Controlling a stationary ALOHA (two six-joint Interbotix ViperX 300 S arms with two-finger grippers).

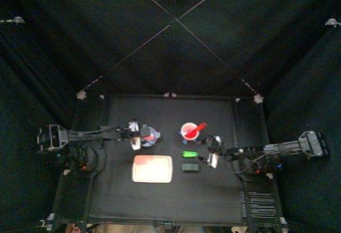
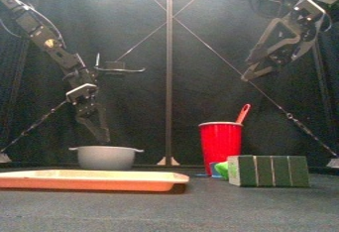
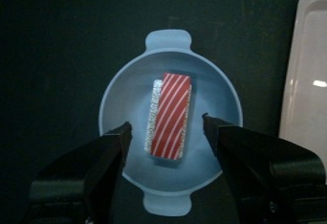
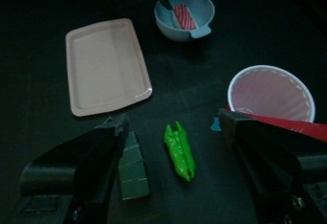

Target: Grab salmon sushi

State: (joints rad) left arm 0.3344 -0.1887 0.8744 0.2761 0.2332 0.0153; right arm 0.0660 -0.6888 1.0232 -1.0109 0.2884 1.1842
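The salmon sushi (image 3: 173, 116), a red and white striped block, lies in a light blue bowl (image 3: 128, 89) with two handles. My left gripper (image 3: 167, 124) hangs open right above the bowl, one jaw on each side of the sushi, not touching it. In the front view the left gripper (image 2: 99, 129) is just above the bowl (image 2: 106, 157). In the top view the bowl (image 1: 151, 137) sits left of the table's centre. My right gripper (image 4: 173, 123) is open and empty, held high at the right (image 2: 249, 72). The sushi also shows in the right wrist view (image 4: 189, 17).
A pink tray (image 1: 155, 169) lies at the front left of the table. A red cup (image 2: 223, 147) with a red stick in it stands near the middle. A green box (image 2: 269, 170) and a green pod (image 4: 179, 151) lie in front of the cup.
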